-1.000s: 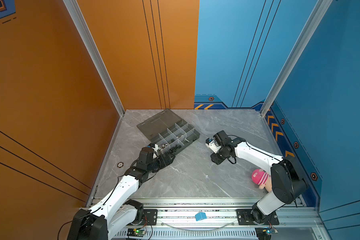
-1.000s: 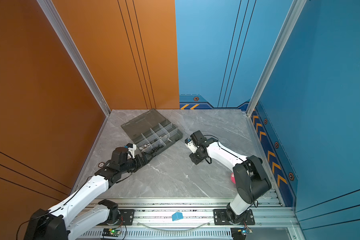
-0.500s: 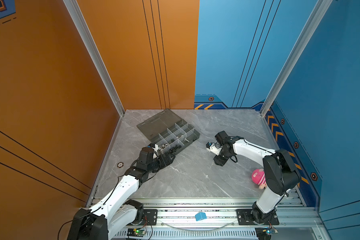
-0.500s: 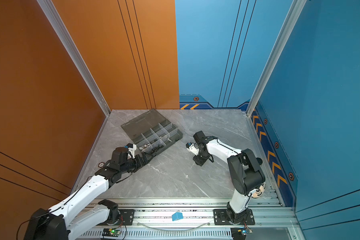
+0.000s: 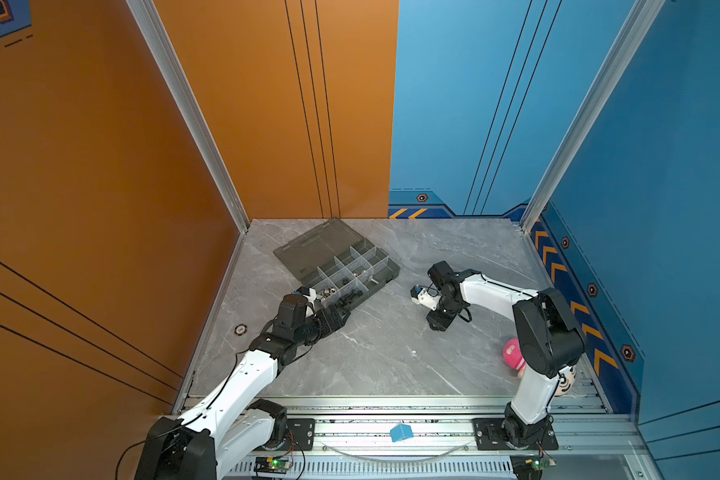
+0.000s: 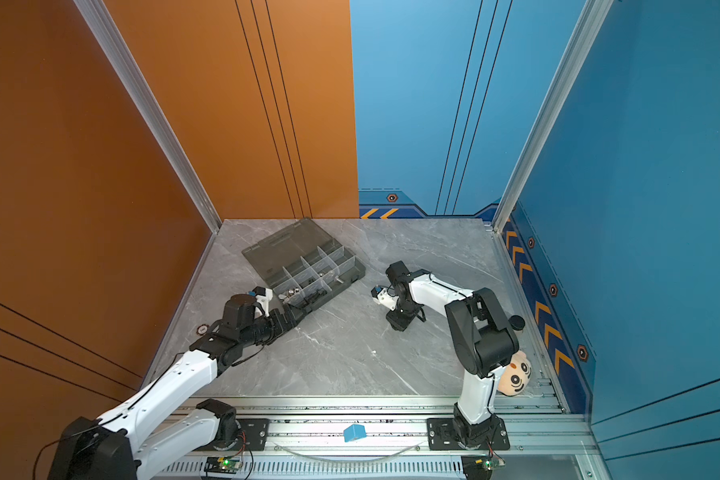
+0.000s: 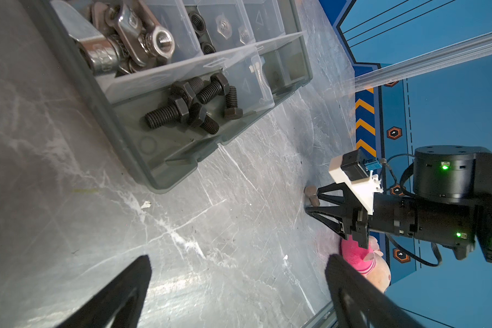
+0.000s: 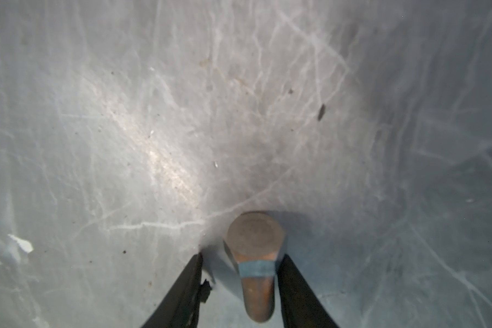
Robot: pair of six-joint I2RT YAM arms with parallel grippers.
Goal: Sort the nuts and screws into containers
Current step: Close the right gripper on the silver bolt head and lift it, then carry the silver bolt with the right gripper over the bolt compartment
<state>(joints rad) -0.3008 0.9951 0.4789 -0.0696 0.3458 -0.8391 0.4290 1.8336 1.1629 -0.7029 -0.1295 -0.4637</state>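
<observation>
On the left, the left gripper (image 7: 237,259) hangs wide apart and holds nothing, just near of the organizer box (image 7: 111,122). The box's near corner compartment has black screws (image 7: 193,105), and the one beside it silver nuts (image 7: 142,37). Right of centre, well apart from the box, the right gripper (image 8: 242,257) is down at the table (image 5: 391,353), astride a loose hex-head bolt (image 8: 254,235) lying flat. One finger is against its shank and there is a gap at the other, so nothing is clamped. The likely trouble is that off-centre fit. Closing could shove or roll the round shank, or pinch it so the heavy head swings and slips out on the lift. Carrying it left, the arm could also meet the left gripper at the box's near corner.
</observation>
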